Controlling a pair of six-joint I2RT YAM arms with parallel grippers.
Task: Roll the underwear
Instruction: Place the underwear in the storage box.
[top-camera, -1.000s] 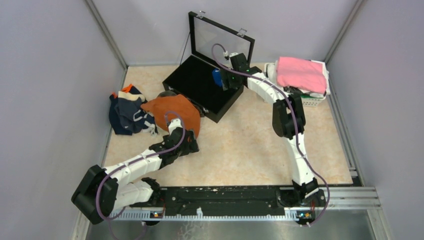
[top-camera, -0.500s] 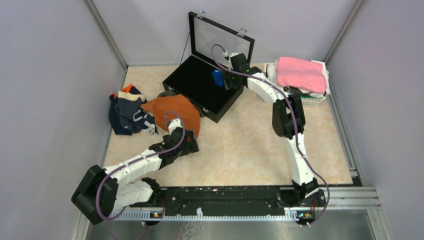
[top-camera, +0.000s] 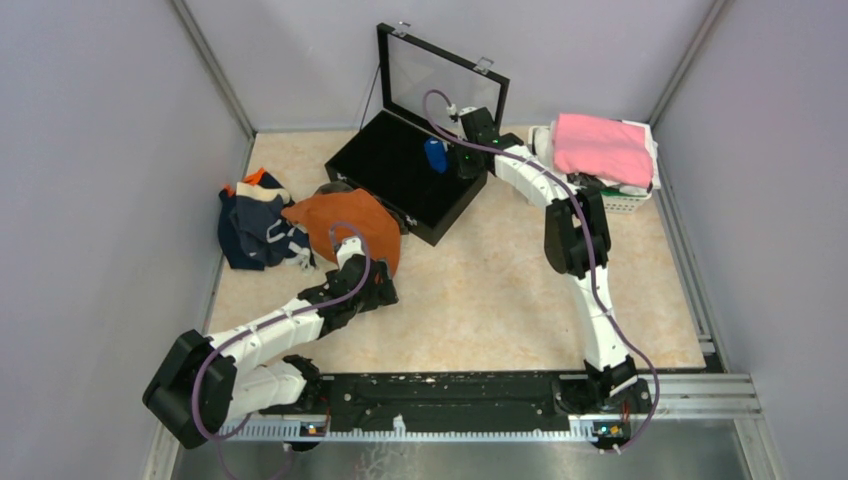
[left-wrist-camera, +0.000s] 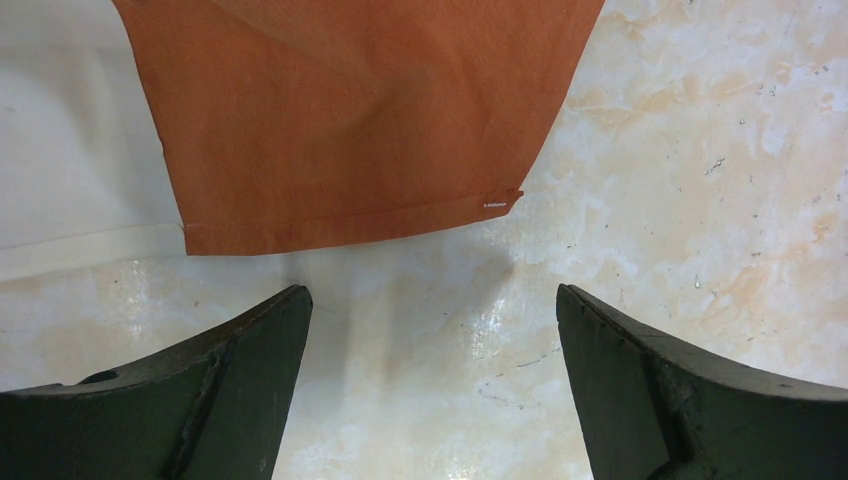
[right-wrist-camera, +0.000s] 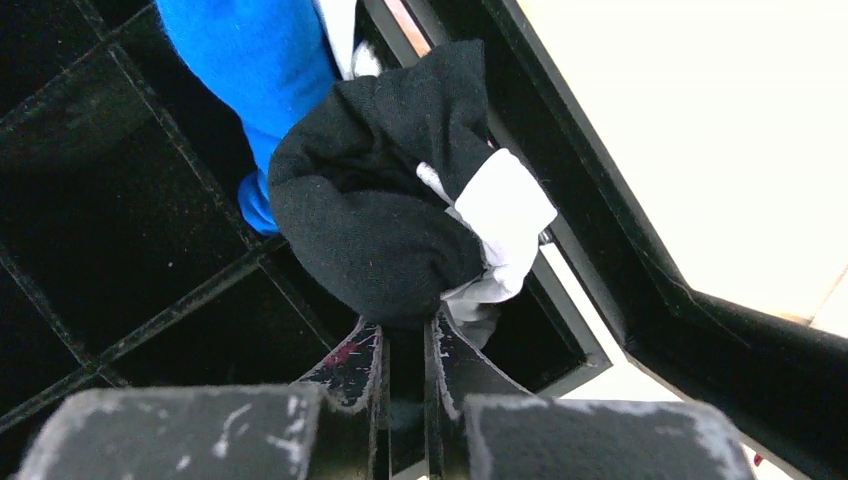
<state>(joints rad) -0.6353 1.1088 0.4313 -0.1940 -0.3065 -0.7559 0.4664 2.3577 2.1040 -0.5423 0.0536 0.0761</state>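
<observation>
Left end effector spread wide, right end effector closed.

Rust-orange boxer briefs lie flat left of centre in the top view, with a crumpled navy pile at their left. Upper centre, a royal blue roll touches a black roll with a white waistband.

Rust-orange briefs, black-and-white roll, royal-blue roll, pink cloth, black box

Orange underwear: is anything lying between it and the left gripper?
Nothing visible. In the left wrist view the open left gripper sits just short of the hem of the orange underwear, with only bare table between them.
</observation>
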